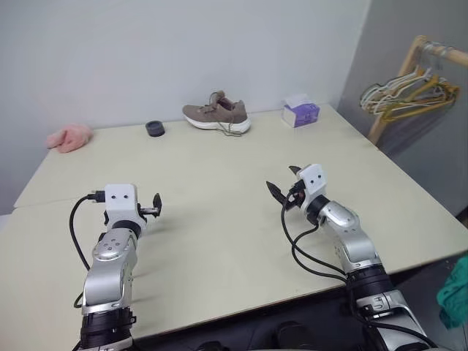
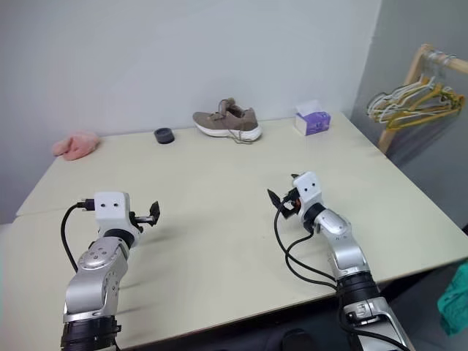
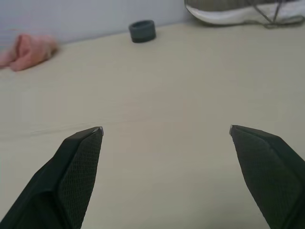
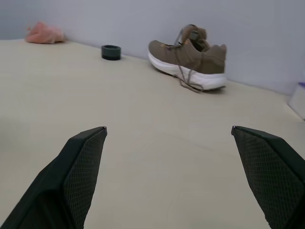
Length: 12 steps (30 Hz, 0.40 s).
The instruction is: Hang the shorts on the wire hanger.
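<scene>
Lying at the table's far-left corner, the shorts.

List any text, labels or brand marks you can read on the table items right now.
No text is readable.
Tissue box: purple and white print, too blurred to read.
Shoe: no legible brand mark.
Dark ring and pink cloth: no markings visible.

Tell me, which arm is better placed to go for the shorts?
The left, probably. The shorts lie at the table's far-left corner, on the left arm's side, and the left gripper is open and empty. The right gripper, also open, is across the table.
</scene>
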Tool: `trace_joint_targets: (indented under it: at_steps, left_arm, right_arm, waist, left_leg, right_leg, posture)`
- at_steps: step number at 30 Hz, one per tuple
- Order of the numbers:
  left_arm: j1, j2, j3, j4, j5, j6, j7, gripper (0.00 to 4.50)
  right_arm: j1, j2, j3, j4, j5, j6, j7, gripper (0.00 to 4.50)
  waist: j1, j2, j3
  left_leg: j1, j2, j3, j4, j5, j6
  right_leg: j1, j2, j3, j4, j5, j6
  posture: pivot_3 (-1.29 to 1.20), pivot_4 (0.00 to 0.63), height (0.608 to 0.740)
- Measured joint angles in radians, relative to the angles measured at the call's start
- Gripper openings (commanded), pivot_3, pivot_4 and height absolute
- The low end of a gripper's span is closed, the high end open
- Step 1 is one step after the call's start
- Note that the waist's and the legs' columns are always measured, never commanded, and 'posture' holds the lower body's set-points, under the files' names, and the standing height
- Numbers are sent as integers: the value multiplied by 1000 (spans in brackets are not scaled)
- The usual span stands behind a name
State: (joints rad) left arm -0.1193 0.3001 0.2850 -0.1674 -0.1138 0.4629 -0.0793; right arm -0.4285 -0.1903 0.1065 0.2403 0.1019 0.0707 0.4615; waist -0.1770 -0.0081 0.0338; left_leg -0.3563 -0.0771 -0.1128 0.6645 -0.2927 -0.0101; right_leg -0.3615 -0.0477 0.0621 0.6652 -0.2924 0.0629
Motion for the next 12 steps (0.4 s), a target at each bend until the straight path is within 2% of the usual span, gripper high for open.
trace_joint_targets:
  at_steps: [8,12]
  left_arm:
    - [-1,-47,13,-44,-36,-8,15,4500]
    - [26,-71,14,-106,-39,-7,39,4500]
  right_arm:
    - [-4,33,-32,25,41,93,-6,4466]
    - [4,51,-69,-48,78,166,-37,4466]
  waist:
    - [57,0,0]
    - [75,-1,-1]
  left_leg:
    - [1,0,1,0,1,-2]
    - [-1,1,3,0,2,-4]
  right_leg:
    - [-4,2,3,5,1,-1]
    - [-9,3,5,10,0,-2]
  posture:
    - [-43,0,740]
    - [-23,0,740]
